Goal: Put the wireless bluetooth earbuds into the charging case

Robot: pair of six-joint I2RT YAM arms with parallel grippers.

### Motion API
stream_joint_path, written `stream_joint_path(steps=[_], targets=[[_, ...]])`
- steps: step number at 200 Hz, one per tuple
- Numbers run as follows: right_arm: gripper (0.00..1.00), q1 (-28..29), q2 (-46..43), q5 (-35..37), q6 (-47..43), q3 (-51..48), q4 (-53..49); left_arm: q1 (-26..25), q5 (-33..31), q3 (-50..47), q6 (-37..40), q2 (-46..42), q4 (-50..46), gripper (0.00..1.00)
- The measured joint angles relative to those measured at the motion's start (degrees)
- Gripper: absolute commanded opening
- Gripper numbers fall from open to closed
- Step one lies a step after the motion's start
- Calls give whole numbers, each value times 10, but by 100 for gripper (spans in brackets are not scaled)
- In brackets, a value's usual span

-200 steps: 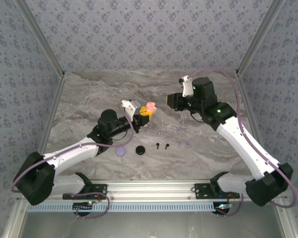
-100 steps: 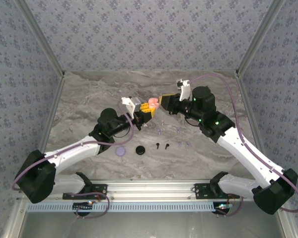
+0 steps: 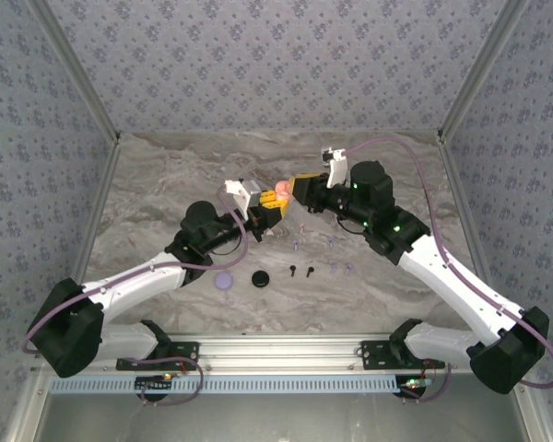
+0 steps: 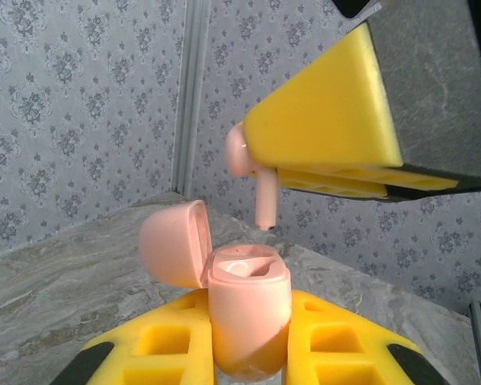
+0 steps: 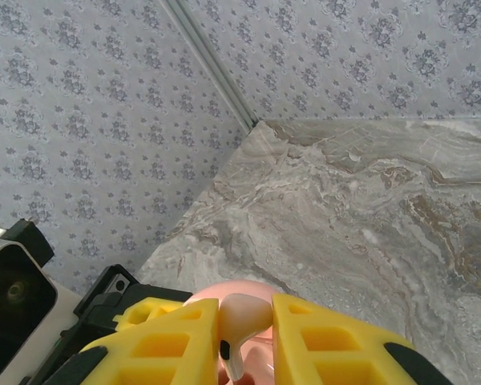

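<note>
**Inspector:** Grey-veined marble worktop point(image 3: 166, 175), patterned blue-grey walls point(image 3: 276, 64) on three sides. Report the left side first.

**Assistant:** Two round cases lie flat on the worktop, toward the arm bases from the left jaws. First a lavender case point(image 3: 224, 281), then a black case point(image 3: 260, 277) to its right, the two apart. The left jaws are closed on a pink charging case point(image 4: 248, 309). It is held upright between them, with its lid point(image 4: 175, 245) hinged open to the left.

**Inspector:** And where the two sets of jaws meet?

**Assistant:** The right jaws face the left ones nearly tip to tip. They grip a pale pink earbud point(image 4: 250, 164), bud pinched between them and stem pointing down. In the left wrist view, the stem tip hangs just above the case's open mouth, not touching it.

**Inspector:** Remaining items?

**Assistant:** These lie on the worktop, toward the bases from the right jaws. Two black earbuds point(image 3: 294, 271) sit side by side, with several lavender earbuds point(image 3: 334, 268) scattered mostly to their right. The exact count of the lavender ones cannot be told.
</note>
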Motion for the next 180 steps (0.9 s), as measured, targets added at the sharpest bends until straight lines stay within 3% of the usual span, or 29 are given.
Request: stream_joint_path(steps=[141, 159, 180], targets=[[25, 9, 12, 2, 0, -1, -19, 0, -1, 0, -2, 0, 0, 0], [28, 10, 12, 2, 1, -3, -26, 0, -1, 0, -2, 0, 0, 0], [41, 10, 12, 1, 4, -4, -31, 0, -1, 0, -2, 0, -1, 0]])
